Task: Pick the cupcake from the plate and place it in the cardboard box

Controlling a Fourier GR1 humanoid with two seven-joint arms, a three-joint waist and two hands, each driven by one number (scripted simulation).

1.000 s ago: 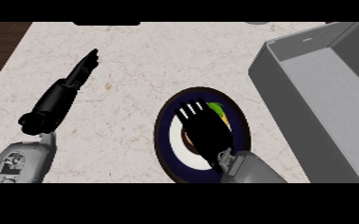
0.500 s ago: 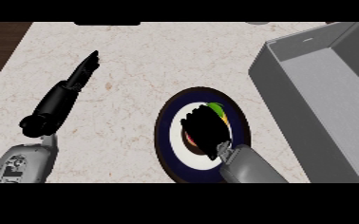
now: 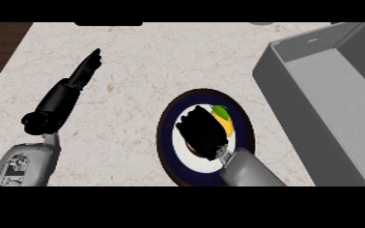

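Head view: right hand (image 3: 203, 133) sits over the cupcake (image 3: 225, 121) on the plate (image 3: 165, 136) for the pick, grasp hidden so I can't tell, cardboard box (image 3: 321, 92) open nearby for the drop

The cupcake (image 3: 224, 118) sits on the plate (image 3: 166, 136), near its centre. Only a dark pinkish edge shows, since the right hand (image 3: 203, 131) curls over the rest. The plate is round, with a dark blue rim and white centre. At its 2 o'clock stands the cardboard box (image 3: 275, 79) — grey, open-topped.
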